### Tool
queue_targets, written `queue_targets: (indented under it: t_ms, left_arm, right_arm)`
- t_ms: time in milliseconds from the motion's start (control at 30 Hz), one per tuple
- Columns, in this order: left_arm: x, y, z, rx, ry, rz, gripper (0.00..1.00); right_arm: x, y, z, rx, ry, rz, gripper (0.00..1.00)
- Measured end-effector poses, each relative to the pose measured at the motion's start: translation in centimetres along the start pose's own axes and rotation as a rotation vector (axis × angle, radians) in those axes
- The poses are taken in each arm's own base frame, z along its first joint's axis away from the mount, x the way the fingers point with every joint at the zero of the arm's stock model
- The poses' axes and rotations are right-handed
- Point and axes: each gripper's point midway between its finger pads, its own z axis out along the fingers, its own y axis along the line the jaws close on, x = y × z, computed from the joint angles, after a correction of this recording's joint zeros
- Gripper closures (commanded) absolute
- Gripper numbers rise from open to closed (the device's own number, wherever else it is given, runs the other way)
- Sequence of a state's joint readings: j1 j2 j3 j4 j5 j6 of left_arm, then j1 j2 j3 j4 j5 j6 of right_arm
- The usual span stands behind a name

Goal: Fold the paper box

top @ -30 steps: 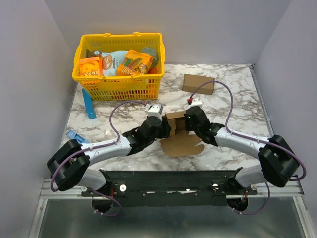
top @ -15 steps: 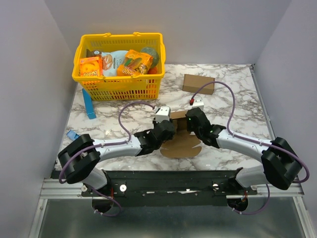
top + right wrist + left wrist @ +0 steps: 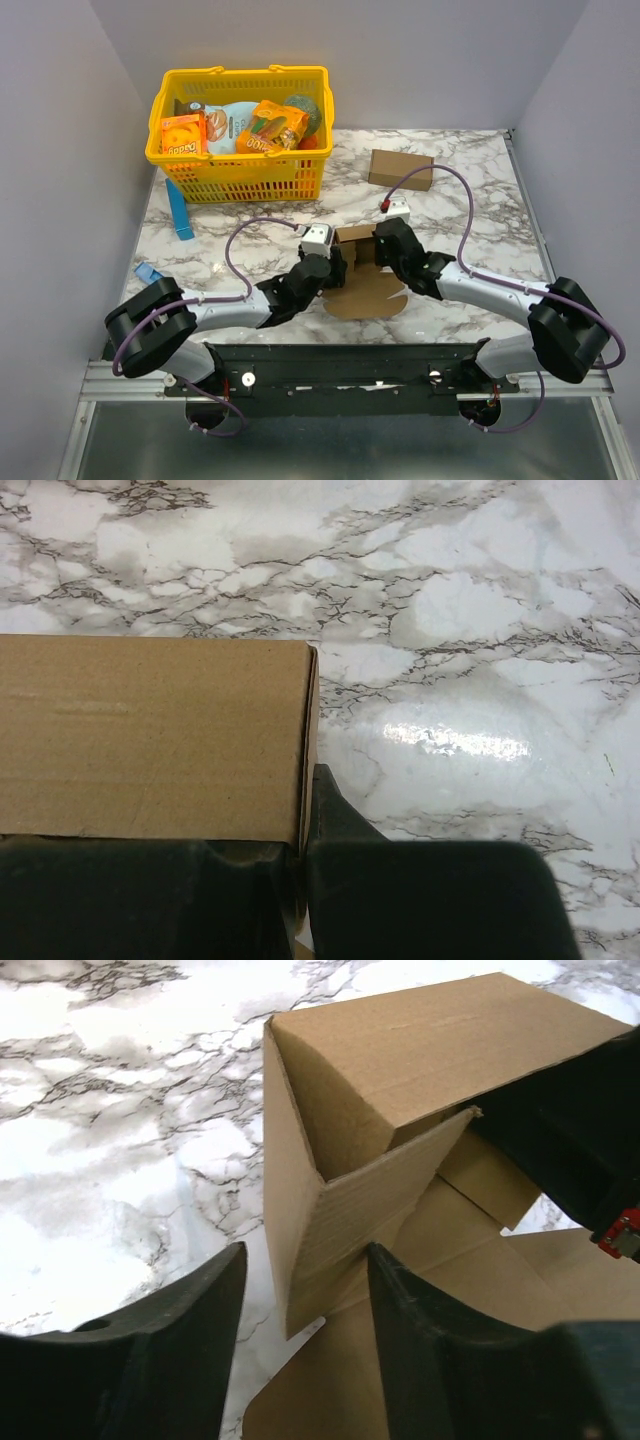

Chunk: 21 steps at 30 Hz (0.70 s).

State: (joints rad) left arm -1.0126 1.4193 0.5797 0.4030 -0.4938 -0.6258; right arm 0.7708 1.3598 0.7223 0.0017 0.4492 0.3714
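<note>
From my station, the paper box (image 3: pixel 360 270) sat at the middle of the table (image 3: pixel 480 230), a little closer to the near edge than the far one. It was only half made. Its far part stood up as an open-sided shell, while the unfolded flaps lay flat on the marble, running from that shell toward the near edge.

The right gripper (image 3: pixel 380 250) was clamped on the shell's right-hand wall. In the right wrist view its jaws were pressed together over the thin cardboard edge, so I judged it was acting as the anchor.

The left gripper (image 3: pixel 335 264) came in from the left with its jaws apart and gripping nothing. In the left wrist view, the loose side flap stuck out of the shell straight toward that gripper (image 3: pixel 300 1290). The flap's free corner was already in the gap between the two fingers (image 3: pixel 190 1320). I could not tell whether either pad touched it.

That alignment was what mattered for the next move. The flap stood on edge, in line with the gap between the jaws, and the left arm was the free one nearest it. I judged that flap still had to be turned in. The risk I saw was the thin board creasing off its score line if I pushed at an angle.
</note>
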Motion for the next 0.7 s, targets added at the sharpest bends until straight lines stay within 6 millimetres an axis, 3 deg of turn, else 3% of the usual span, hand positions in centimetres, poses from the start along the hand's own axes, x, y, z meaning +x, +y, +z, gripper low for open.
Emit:
queue_targets:
  t_ms: [500, 700]
  left_arm:
    - [-1.3, 0.4, 0.2, 0.067, -0.103, -0.035, 0.45]
    - [-1.9, 0.9, 0.4, 0.064, -0.119, -0.037, 0.59]
  right_arm:
    - [-0.4, 1.7, -0.4, -0.057, -0.019, 0.015, 0.98]
    - [-0.4, 2.1, -0.5, -0.069, -0.021, 0.019, 0.98]
